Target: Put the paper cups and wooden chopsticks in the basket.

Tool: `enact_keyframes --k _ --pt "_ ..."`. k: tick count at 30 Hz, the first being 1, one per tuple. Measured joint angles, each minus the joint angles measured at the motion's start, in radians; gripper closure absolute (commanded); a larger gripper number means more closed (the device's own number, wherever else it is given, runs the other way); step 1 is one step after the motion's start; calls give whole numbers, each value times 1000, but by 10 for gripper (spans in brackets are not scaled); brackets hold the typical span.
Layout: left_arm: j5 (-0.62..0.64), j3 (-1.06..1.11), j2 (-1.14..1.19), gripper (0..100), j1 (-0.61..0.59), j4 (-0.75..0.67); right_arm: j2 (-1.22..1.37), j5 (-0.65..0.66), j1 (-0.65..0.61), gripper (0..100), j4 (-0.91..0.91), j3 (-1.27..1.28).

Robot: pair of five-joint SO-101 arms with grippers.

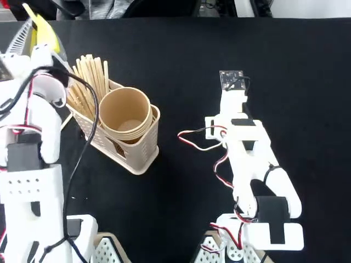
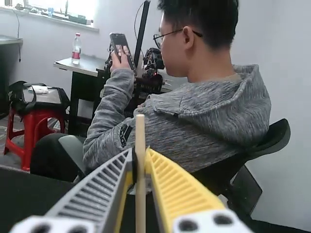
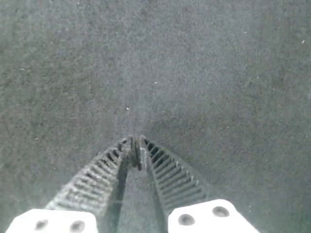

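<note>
Left arm, high view: nearest your overhead camera, the left arm [image 1: 30, 153] stands tall at the table's left edge. Its left gripper [image 1: 28, 22] is raised beyond the basket, and from here you cannot tell what it holds.
Basket, high view: the basket [image 1: 129, 156], pale and slotted, sits on the black table [image 1: 181, 55] just beside that arm.
Paper cups, high view: the paper cups [image 1: 125, 112], brown and nested, stand upright in the basket's end nearer the arms' bases.
Chopsticks, high view: a bundle of wooden chopsticks [image 1: 90, 74] leans fanned out in the other end, beside the cups.
Right arm, high view: the right arm [image 1: 249, 164] stretches over the table, well apart from the basket.
Left wrist view: here you get what overhead misses. The grey and yellow fingers [image 2: 170, 189] pinch one pale chopstick [image 2: 140, 131], upright between them, its tip poking past the fingertips.
Right wrist view: the right gripper [image 3: 135, 145] points down at the table, its fingers pressed together on nothing.
</note>
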Motion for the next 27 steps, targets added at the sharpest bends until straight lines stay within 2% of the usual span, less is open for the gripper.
enact_keyframes --k 3,6,14,19,23,25,27 --pt "0 48 -2 813 2 -20 0 0 0 984 0 0" --pt "0 49 -2 808 21 41 0 0 0 984 0 0" --pt "-18 -204 5 809 8 440 0 0 0 984 0 0" --pt "-195 -420 91 809 -74 809 0 0 0 984 0 0" --pt "-394 -483 259 809 -153 1083 0 0 0 984 0 0" --pt "-493 -483 354 809 -216 1168 0 0 0 984 0 0" --pt "-563 -485 437 809 -304 1185 0 0 0 984 0 0"
